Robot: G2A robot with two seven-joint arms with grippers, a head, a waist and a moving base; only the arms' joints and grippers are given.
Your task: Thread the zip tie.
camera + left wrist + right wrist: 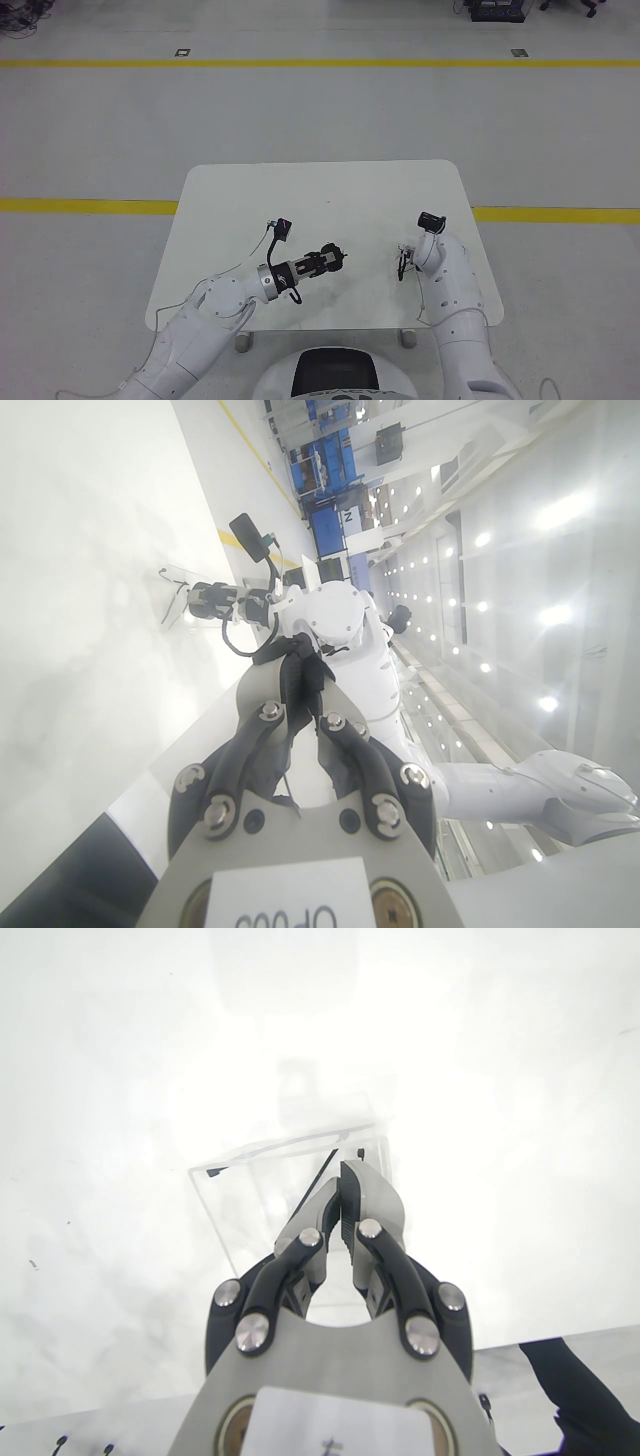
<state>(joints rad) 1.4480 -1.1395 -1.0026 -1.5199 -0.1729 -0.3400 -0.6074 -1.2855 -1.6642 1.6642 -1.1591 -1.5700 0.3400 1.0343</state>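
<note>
The rounded flat table is plain white. The smooth floor is pale grey with long yellow stripes. The thin plastic zip tie is black. The see-through plastic box has no colour. The metal right gripper is silver-grey, with black ribbed pads.

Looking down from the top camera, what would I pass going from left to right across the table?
left arm's wrist camera → left gripper → right gripper → right arm's wrist camera
</note>
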